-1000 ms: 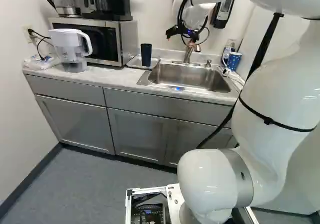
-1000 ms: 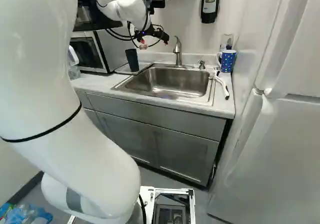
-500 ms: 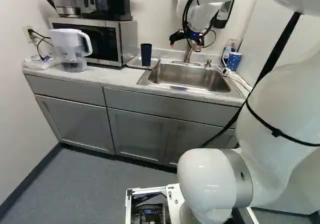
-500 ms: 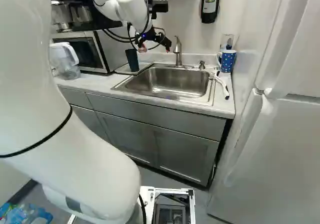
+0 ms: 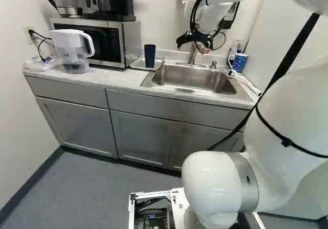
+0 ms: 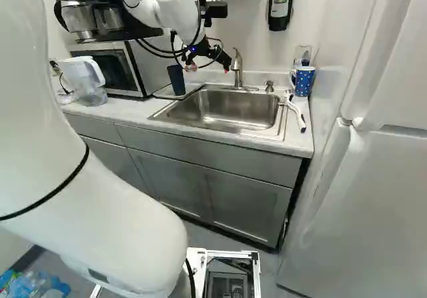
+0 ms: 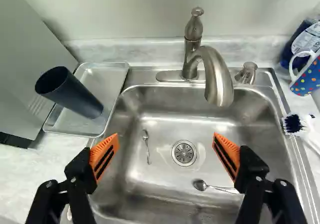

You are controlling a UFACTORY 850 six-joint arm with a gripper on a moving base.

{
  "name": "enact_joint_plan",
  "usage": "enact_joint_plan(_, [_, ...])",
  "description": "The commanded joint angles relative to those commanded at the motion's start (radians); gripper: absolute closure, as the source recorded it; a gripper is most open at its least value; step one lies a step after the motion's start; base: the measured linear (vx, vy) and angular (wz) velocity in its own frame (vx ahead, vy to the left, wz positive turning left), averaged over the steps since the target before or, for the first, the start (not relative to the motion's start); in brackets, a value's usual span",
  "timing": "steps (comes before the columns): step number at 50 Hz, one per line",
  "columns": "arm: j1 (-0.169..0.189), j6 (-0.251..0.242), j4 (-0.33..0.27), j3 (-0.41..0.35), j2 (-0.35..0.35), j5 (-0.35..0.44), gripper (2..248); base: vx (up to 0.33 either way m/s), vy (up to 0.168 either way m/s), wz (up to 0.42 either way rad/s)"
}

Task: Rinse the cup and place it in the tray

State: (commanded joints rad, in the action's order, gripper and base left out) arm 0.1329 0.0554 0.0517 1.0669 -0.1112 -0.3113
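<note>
Claw (image 7: 166,136) spread wide, holding nothing! Cup (image 7: 75,96) stands in the tray (image 7: 106,77), left of the sink (image 7: 135,176); looks light, stiff, slick if wet: squeeze mid-wall from 2 sides.

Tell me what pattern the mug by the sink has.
The mug is blue with multicoloured dots; it shows best in the wrist view.

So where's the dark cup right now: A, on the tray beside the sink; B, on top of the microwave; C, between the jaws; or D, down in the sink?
A: the dark cup stands on the tray next to the sink, and the open jaws hold nothing.
</note>
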Motion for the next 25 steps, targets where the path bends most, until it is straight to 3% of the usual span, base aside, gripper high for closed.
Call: enact_joint_plan(25, [0.000, 0.000, 0.000, 0.000, 0.000, 0.000, 3, 0.000, 0.000, 0.000])
